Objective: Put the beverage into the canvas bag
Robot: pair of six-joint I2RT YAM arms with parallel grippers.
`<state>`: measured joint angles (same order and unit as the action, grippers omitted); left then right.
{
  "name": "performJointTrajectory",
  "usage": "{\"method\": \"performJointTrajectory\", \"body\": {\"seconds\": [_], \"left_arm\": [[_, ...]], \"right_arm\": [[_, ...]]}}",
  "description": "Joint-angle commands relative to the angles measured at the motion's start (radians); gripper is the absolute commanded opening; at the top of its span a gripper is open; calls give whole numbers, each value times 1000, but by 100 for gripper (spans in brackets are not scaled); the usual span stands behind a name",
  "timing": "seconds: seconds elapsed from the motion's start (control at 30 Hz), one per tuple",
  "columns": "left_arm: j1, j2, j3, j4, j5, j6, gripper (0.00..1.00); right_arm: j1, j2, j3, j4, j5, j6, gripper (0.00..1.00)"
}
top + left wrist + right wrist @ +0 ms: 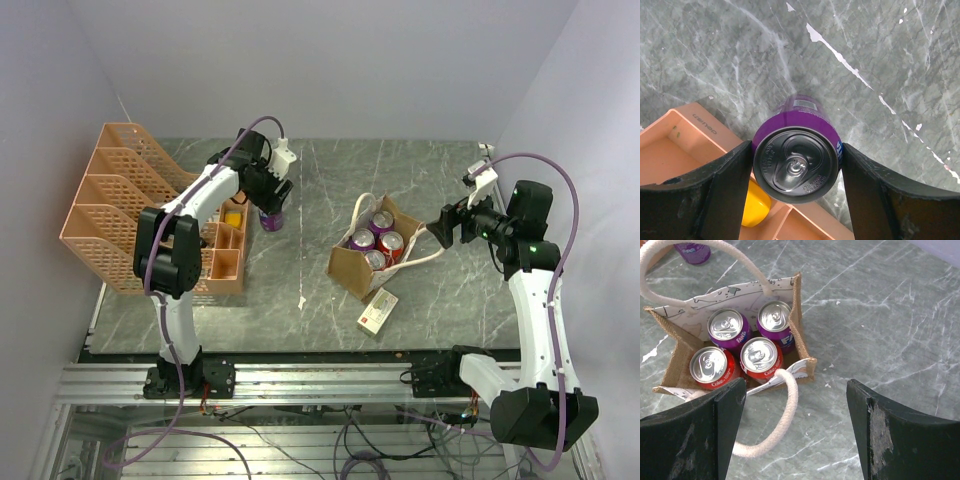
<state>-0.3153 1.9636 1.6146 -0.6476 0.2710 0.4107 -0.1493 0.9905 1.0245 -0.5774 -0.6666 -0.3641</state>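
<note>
Cans point(375, 243) crowd the canvas bag point(345, 270); left hand point(796, 172) pinches purple can point(270, 220) beside rack point(120, 200), right hand point(795, 440) spread.

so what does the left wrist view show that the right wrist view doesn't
Only left wrist: the purple can clamped between the left jaws, and an orange rack corner holding a yellow object. Only right wrist: the canvas bag with two purple Fanta cans and two red Coke cans, its cream handle, the right jaws open. Both: the grey marble table, and likely that purple can, at the right wrist's top edge.
</note>
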Motion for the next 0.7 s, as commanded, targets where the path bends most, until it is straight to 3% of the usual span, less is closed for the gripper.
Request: {"method": "performJointTrajectory", "body": {"seconds": [0.0,0.2,0.37,0.67], "left_arm": [[2,5,24,2,55,-5,68],[1,-45,63,-44,115,49,33],[-5,-142,75,-68,148,74,9],[-96,-381,45,-73,168,138,7]], "right_arm": [[-12,-5,-12,28,-19,10,81],[-16,-3,-17,35,-25,15,81],[-22,6,-18,48,-27,31,81],[-26,29,-55,65,-47,9,81]]}}
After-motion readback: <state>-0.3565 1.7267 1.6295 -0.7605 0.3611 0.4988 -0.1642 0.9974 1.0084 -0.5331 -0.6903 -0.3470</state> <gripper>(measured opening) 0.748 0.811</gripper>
